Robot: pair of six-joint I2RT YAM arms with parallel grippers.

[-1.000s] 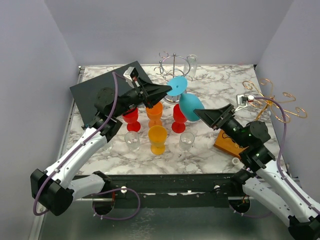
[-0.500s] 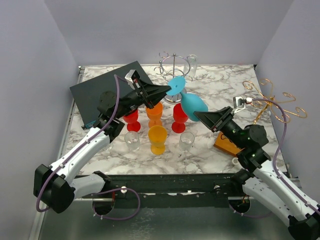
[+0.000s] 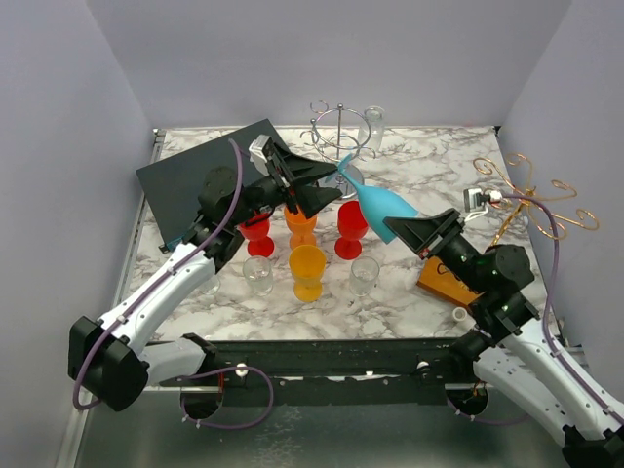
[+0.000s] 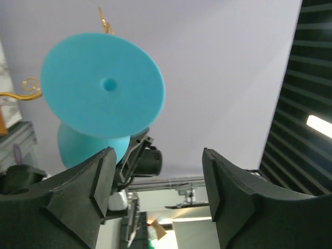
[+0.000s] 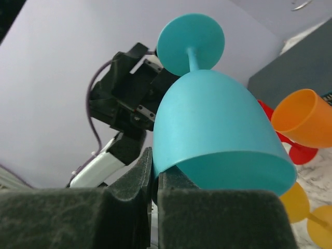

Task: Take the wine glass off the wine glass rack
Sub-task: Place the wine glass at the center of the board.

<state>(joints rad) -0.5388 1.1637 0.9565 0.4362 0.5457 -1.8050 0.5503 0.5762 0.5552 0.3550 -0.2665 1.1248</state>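
- right jaws are pinching the teal wine glass point(image 3: 382, 207) by its bowl rim, tilted mid-air over the cups point(image 3: 351, 229)
- left jaws are hanging wide open, empty, near its foot
- imo rim grip slipping = glass prob dropping onto cups

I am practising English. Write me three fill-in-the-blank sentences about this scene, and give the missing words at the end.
1. The left gripper has its jaws ____.
2. The turquoise wine glass, pinched by the right gripper, points its foot toward the ____ gripper.
3. Exactly ____ red glasses stand on the marble table.

Missing words: open; left; two.
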